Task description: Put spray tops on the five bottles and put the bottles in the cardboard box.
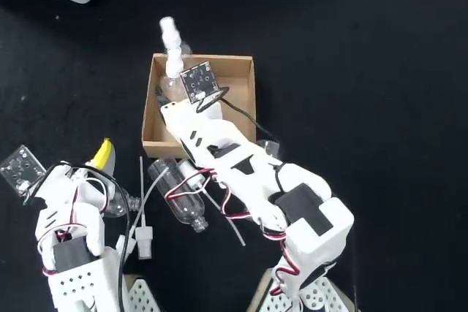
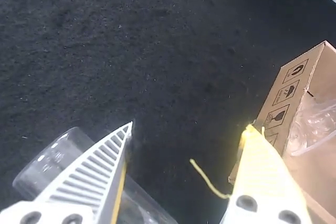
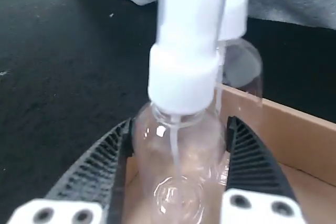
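Right tool [image 1: 174,87] in the high view is open around a capped bottle [image 1: 173,71], upright with its spray top [image 1: 169,34] uppermost, in the far left corner of the cardboard box [image 1: 251,89]. The bottle already stands in the box, so I judge the coming move to be a closing of the fingers on it. Left tool [image 1: 95,162] sits well apart at the near left of the counter [image 1: 365,71], near uncapped bottles [image 1: 183,196] lying on their sides and a loose spray top [image 1: 144,240]. The left wrist view has the left tool [image 2: 189,127] spread wide with nothing between its jaws, a lying bottle [image 2: 47,163] beneath one finger and the box [image 2: 294,85] ahead. The right wrist view shows the right tool [image 3: 179,124] open around the bottle's body, within the box wall [image 3: 283,124], with a second capped bottle [image 3: 244,66] just behind.
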Action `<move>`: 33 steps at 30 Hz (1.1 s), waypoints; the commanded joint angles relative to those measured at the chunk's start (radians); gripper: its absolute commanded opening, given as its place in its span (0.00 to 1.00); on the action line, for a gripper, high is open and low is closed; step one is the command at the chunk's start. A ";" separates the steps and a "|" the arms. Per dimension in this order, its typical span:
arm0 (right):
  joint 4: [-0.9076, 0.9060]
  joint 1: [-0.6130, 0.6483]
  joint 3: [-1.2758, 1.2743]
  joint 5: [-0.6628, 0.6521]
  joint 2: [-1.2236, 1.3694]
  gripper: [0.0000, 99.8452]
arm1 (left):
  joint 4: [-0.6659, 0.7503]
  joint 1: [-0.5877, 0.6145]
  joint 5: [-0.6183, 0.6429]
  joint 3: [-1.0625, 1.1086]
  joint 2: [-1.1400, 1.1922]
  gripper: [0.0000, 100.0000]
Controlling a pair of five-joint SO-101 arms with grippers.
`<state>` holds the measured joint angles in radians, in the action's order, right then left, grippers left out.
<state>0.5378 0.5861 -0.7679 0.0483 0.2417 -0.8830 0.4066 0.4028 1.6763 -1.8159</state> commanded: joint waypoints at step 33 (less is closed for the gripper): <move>0.018 -0.035 -0.044 -0.052 -0.042 0.19 | 0.020 -0.008 -0.008 0.024 -0.011 0.30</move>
<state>0.5378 0.5861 -0.8109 0.0069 0.2417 -0.8830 0.4066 0.4028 1.6763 -1.8159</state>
